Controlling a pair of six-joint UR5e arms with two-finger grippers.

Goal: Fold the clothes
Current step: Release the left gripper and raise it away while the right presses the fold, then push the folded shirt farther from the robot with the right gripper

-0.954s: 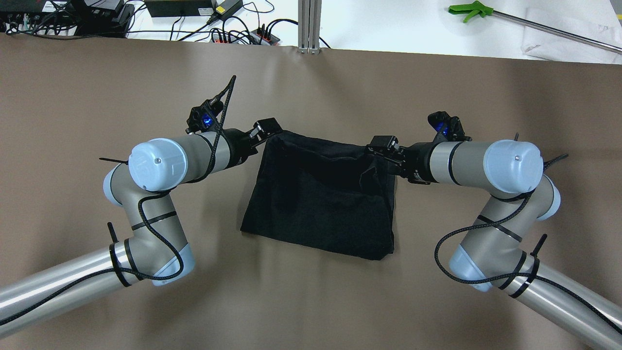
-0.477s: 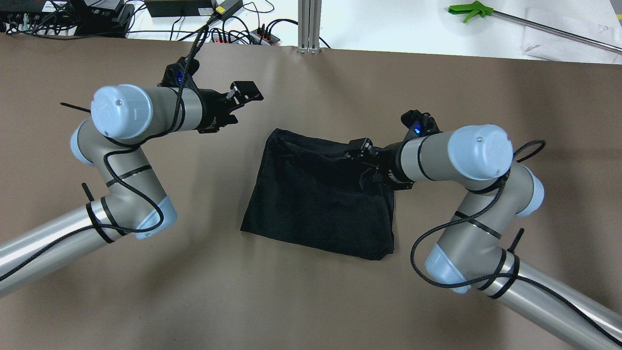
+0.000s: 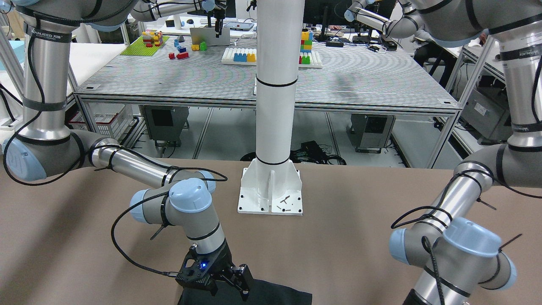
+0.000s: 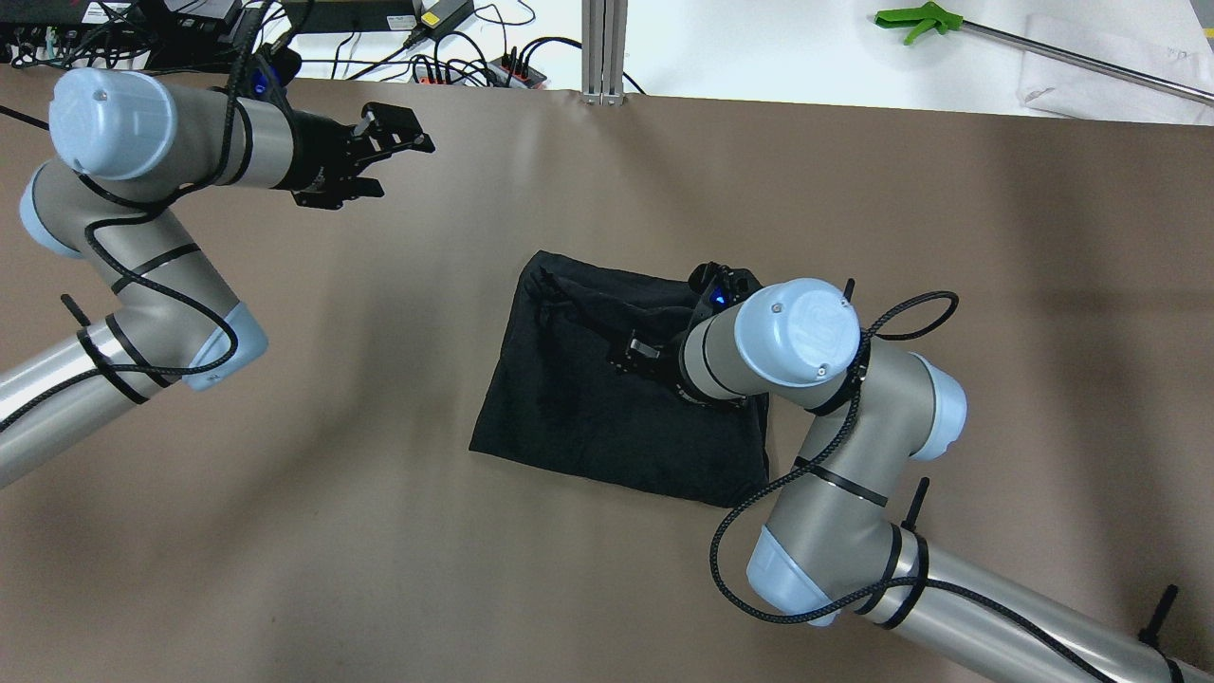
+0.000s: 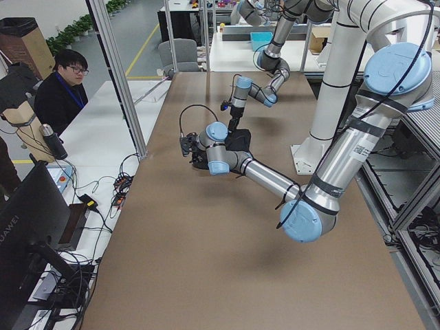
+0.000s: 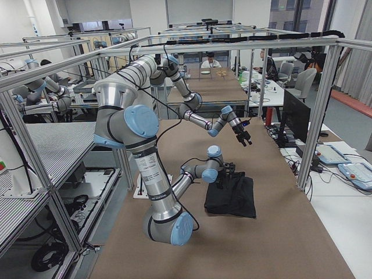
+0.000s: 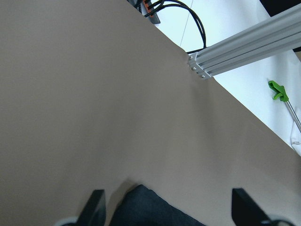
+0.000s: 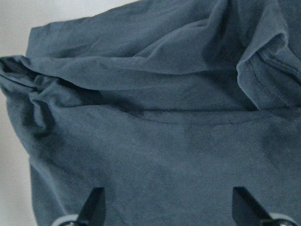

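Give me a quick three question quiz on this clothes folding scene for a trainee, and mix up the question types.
1. True or false: the left gripper is clamped on the black garment.
2. Multiple choice: which arm's wrist is directly above the garment? A) left B) right C) both
3. Fill in: the right gripper is ___ (open or shut).

Key: 1 false, it is open and holds nothing, off toward the table's far edge. 2 B. 3 open.
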